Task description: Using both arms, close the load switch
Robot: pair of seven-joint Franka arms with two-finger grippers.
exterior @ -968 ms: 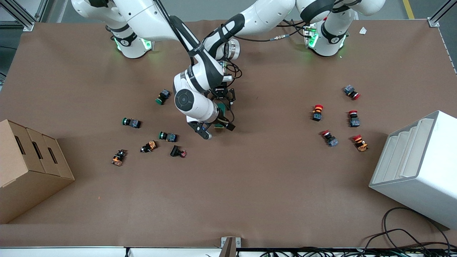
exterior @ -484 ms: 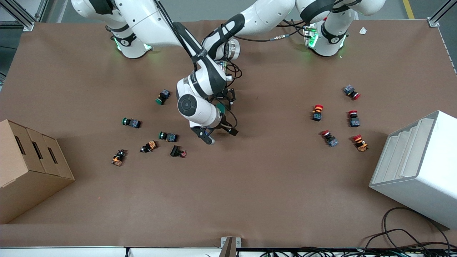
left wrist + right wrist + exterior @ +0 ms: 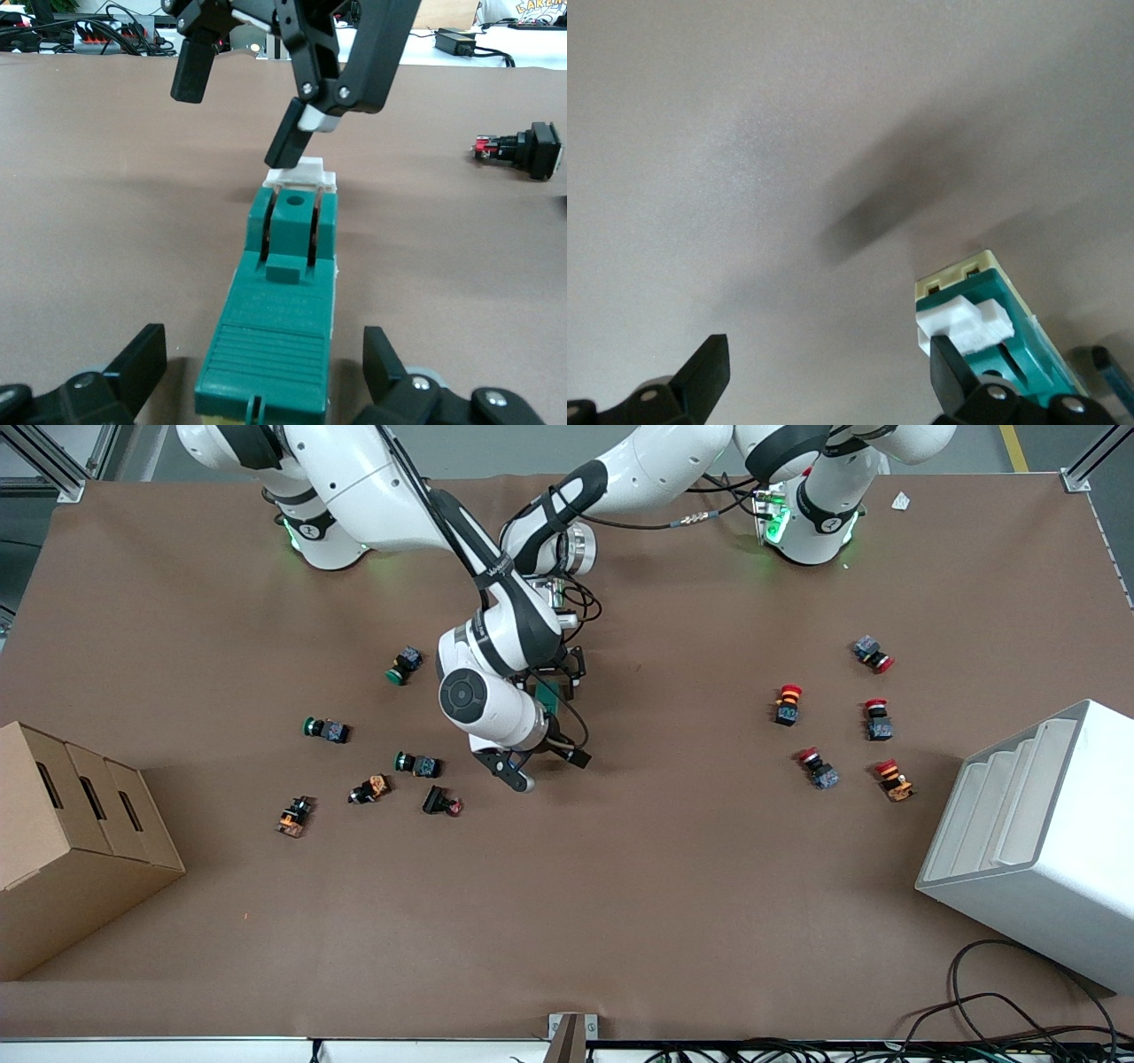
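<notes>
The load switch is a dark-green block lying on the brown table at the middle, with a white lever at one end. In the front view only a bit of the load switch's green shows under the arms. My left gripper is open and straddles the switch's plain end, with a gap on each side. My right gripper is open and stands at the lever end. One of the right gripper's fingertips rests on the white lever. In the front view the right gripper shows below the left gripper.
Green-capped push buttons and dark ones lie toward the right arm's end, by a cardboard box. Red-capped buttons lie toward the left arm's end, by a white rack. One button lies near the switch.
My right gripper has shifted a little toward the front camera along the switch and now covers the lever end. The left gripper has stayed around the switch.
</notes>
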